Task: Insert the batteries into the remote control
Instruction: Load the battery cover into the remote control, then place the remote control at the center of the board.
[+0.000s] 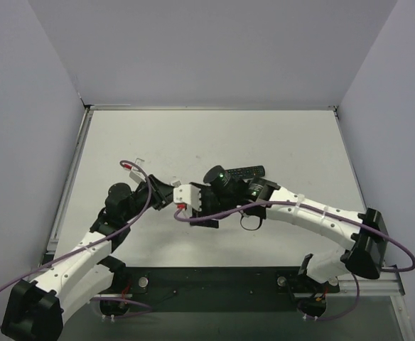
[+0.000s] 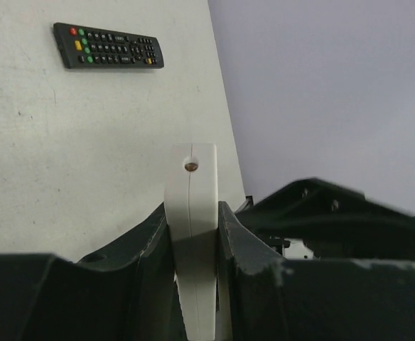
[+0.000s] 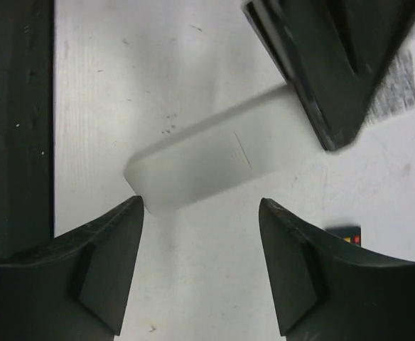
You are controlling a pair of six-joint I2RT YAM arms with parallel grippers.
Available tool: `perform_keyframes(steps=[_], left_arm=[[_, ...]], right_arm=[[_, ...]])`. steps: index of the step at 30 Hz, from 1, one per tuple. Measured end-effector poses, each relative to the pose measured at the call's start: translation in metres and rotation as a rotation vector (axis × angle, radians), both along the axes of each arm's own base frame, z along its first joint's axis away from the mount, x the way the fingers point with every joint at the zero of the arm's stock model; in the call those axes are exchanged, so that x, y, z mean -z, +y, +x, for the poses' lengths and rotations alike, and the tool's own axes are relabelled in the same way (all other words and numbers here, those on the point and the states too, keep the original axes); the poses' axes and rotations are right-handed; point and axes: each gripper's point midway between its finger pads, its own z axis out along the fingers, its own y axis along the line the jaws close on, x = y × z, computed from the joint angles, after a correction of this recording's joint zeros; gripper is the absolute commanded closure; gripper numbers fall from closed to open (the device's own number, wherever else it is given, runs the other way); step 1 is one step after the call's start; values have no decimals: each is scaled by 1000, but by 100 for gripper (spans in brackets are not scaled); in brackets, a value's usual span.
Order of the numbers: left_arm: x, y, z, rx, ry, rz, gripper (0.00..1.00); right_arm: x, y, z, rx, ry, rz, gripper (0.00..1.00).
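The small white remote control [image 2: 191, 186] stands edge-on, clamped between my left gripper's [image 2: 192, 210] dark fingers. In the top view the left gripper [image 1: 169, 193] holds it [image 1: 187, 193] well above the table, left of centre. My right gripper [image 3: 201, 213] is open and hovers over the remote's free end [image 3: 207, 160], its fingers [image 3: 108, 263] apart from it. In the top view the right gripper [image 1: 197, 207] sits right against the remote. The left gripper's fingers [image 3: 328, 71] show in the right wrist view. The batteries are not in view.
The longer black remote [image 1: 241, 172] lies on the table just behind the right wrist; it also shows in the left wrist view [image 2: 108, 47]. A small pale part of my left wrist with a red spot [image 1: 131, 165] shows left of the grippers. Grey walls ring the white table [image 1: 214, 135].
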Motion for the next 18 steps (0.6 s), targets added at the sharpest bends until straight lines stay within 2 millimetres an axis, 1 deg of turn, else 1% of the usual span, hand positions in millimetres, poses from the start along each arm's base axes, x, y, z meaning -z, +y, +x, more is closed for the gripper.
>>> perform_keyframes(steps=[2, 3, 4, 6, 7, 10, 12, 15, 18], left_arm=[[-11, -3, 4, 17, -36, 46, 100], [-15, -5, 9, 23, -51, 79, 100], [-17, -6, 13, 26, -59, 103, 100], [-10, -7, 23, 29, -51, 179, 100], [-3, -6, 28, 30, -35, 227, 100], [28, -2, 44, 37, 50, 401, 100], [45, 3, 54, 43, 99, 512, 100], [69, 14, 69, 50, 161, 697, 100], [88, 24, 83, 67, 206, 874, 100]], right_arm=[[-9, -16, 15, 132, 28, 57, 27], [-15, -25, 24, 211, 38, 91, 16], [-21, -33, 30, 267, 44, 119, 10], [-36, -58, 51, 453, 63, 202, 0], [-44, -72, 59, 542, 69, 243, 0], [-68, -118, 83, 839, 106, 379, 0], [-77, -147, 93, 1005, 124, 458, 0], [-72, -188, 94, 1213, 162, 517, 0], [-57, -218, 87, 1375, 194, 509, 0]])
